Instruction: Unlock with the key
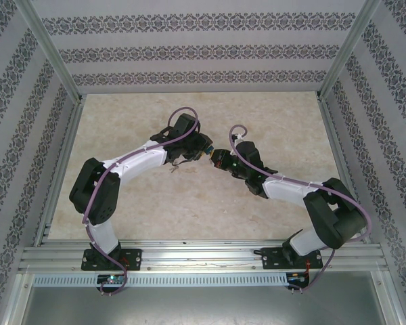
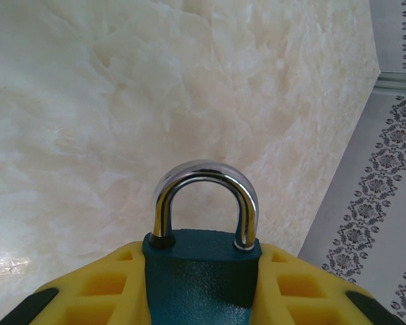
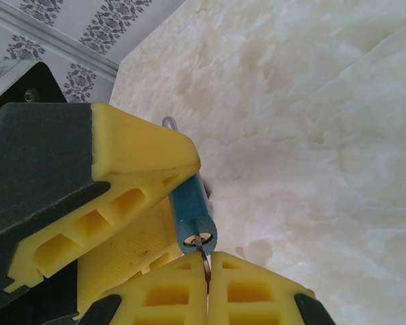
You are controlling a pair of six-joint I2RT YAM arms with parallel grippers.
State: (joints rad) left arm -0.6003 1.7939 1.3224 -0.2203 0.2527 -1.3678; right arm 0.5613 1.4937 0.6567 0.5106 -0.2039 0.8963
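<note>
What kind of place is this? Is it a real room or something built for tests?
Probably a purpose-built robot test booth, not a real room: a marble-look tabletop is boxed in by patterned wallpaper panels mounted on bare aluminium framing.

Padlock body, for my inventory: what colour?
Dark teal padlock body, best seen in the left wrist view.

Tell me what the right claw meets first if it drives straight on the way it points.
The padlock: its keyed end sits just ahead of the right claw, and the key it pinches is already at the keyhole. The gap looks very short, though depth is hard to judge.
</note>
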